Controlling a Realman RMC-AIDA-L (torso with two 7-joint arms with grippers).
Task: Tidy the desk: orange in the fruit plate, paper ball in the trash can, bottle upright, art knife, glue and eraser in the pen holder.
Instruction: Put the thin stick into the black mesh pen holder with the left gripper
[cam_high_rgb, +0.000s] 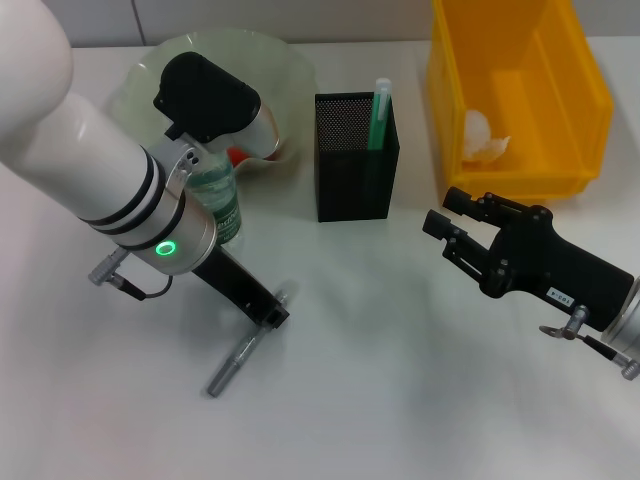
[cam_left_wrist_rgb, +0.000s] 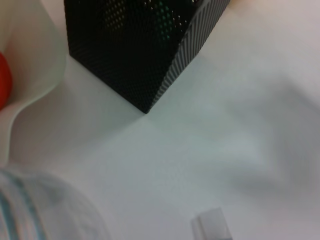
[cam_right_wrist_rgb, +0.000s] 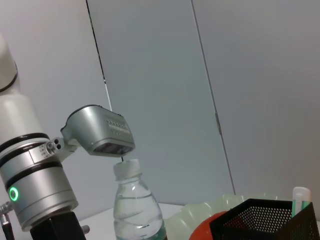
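The bottle (cam_high_rgb: 218, 200) (cam_right_wrist_rgb: 137, 205) stands upright behind my left forearm. My left gripper (cam_high_rgb: 272, 312) is low over the table, its tip at the far end of the grey art knife (cam_high_rgb: 238, 358) (cam_left_wrist_rgb: 211, 226), which lies flat. The orange (cam_high_rgb: 238, 154) (cam_right_wrist_rgb: 202, 227) rests in the pale-green fruit plate (cam_high_rgb: 150, 70) (cam_left_wrist_rgb: 35, 65). The green glue stick (cam_high_rgb: 380, 115) (cam_right_wrist_rgb: 300, 200) stands in the black mesh pen holder (cam_high_rgb: 355, 160) (cam_left_wrist_rgb: 135, 45). The paper ball (cam_high_rgb: 482, 137) lies in the yellow trash can (cam_high_rgb: 520, 100). My right gripper (cam_high_rgb: 452, 214) hovers open and empty at the right. The eraser is out of view.
Pen holder and trash can stand side by side at the back, the fruit plate at the back left. My left forearm (cam_high_rgb: 110, 180) covers much of the left side. White tabletop (cam_high_rgb: 400, 380) spreads in front between both arms.
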